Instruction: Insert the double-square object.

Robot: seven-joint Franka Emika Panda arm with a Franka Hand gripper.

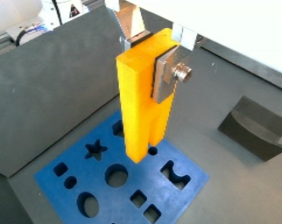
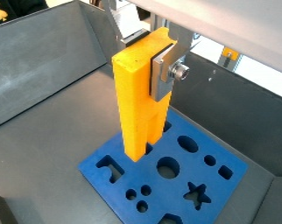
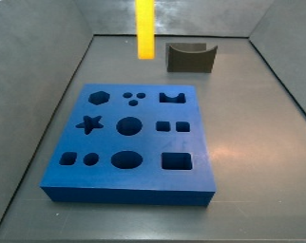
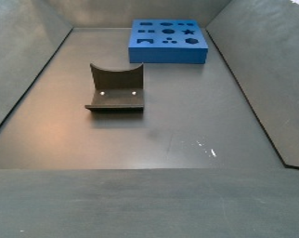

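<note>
My gripper is shut on the top of the double-square object, a tall yellow-orange bar, and holds it upright; both wrist views show this. One silver finger lies flat on the bar's side. The bar hangs over the blue block, its lower end above the block's top face, prongs visible. In a side view only the bar shows, above the far side of the blue block; the gripper is out of frame there. The bar does not show in the other side view.
The blue block has several shaped holes, among them a pair of small squares. A dark grey curved block stands on the floor beyond it. Grey sloping walls enclose the floor.
</note>
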